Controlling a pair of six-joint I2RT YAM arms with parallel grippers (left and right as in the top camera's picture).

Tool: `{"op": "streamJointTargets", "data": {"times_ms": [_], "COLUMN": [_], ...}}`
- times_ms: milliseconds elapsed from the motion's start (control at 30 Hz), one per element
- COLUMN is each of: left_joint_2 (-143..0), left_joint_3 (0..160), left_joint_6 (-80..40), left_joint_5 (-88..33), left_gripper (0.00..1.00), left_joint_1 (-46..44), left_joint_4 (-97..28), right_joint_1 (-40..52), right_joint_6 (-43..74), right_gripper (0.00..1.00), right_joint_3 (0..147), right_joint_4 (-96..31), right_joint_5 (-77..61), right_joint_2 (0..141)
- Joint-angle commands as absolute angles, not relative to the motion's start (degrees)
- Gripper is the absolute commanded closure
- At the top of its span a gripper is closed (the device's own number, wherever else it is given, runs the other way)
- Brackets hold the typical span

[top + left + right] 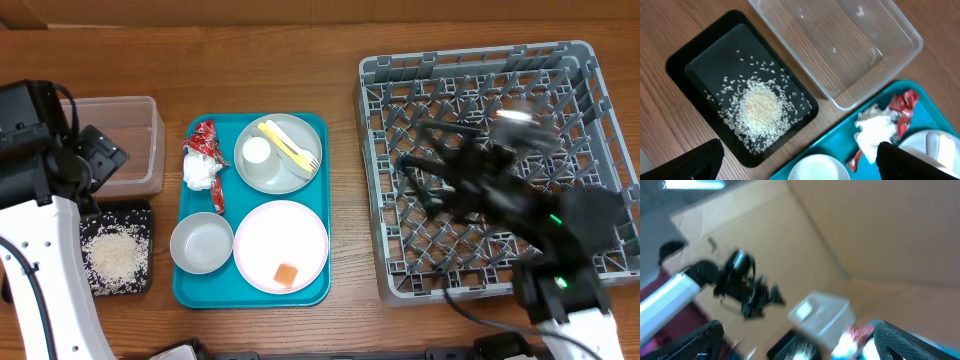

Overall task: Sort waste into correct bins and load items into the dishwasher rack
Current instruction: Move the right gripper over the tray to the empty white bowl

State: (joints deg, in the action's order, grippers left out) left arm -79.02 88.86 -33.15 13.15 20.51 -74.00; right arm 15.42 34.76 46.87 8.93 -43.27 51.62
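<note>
Loose white rice lies in the black tray, also in the left wrist view. The clear tub stands behind it, with only a few grains inside. On the teal tray lie the red wrapper, the white napkin, the white bowl, a grey plate bearing the small cup and white fork and yellow spoon, and a white plate bearing the orange cube. My left gripper is open and empty. My right gripper is open, blurred, above the rack.
The teal tray sits between the bins and the rack. In the left wrist view the napkin and wrapper lie near my right finger, the bowl between my fingers. The right wrist view is blurred, looking across at the left arm.
</note>
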Motion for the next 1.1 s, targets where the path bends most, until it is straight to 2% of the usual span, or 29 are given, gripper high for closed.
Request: {"op": "streamJointTargets", "data": {"times_ms": [0, 133, 200, 367, 633, 1067], "left_joint_2": [-79.13, -79.64, -79.81, -79.88, -79.88, -79.88], "left_joint_3": [89.36, 89.36, 89.36, 89.36, 89.36, 89.36], "left_joint_6": [-34.76, -34.74, -34.72, -34.74, -34.74, -34.74], "left_joint_5": [11.33, 10.35, 10.5, 10.5, 10.48, 10.48], "left_gripper": [0.0, 0.0, 0.0, 0.0, 0.0, 0.0], "left_joint_1": [24.73, 31.48, 34.09, 36.8, 36.69, 36.69], "left_joint_4": [-73.95, -75.2, -76.09, -76.36, -76.34, -76.34], "right_joint_1": [24.99, 38.02, 42.57, 50.11, 55.94, 60.93], "right_joint_6": [26.63, 22.28, 22.28, 22.83, 24.58, 23.49], "right_gripper": [0.0, 0.0, 0.0, 0.0, 0.0, 0.0], "right_joint_3": [51.09, 55.53, 57.01, 60.34, 65.63, 66.11], "right_joint_4": [4.36, -5.23, -6.35, -6.57, -8.29, -6.92], "right_joint_5": [-32.4, -12.12, -7.4, -4.95, -2.9, -3.01], "right_joint_2": [55.72, 63.31, 67.51, 78.74, 93.47, 104.09]}}
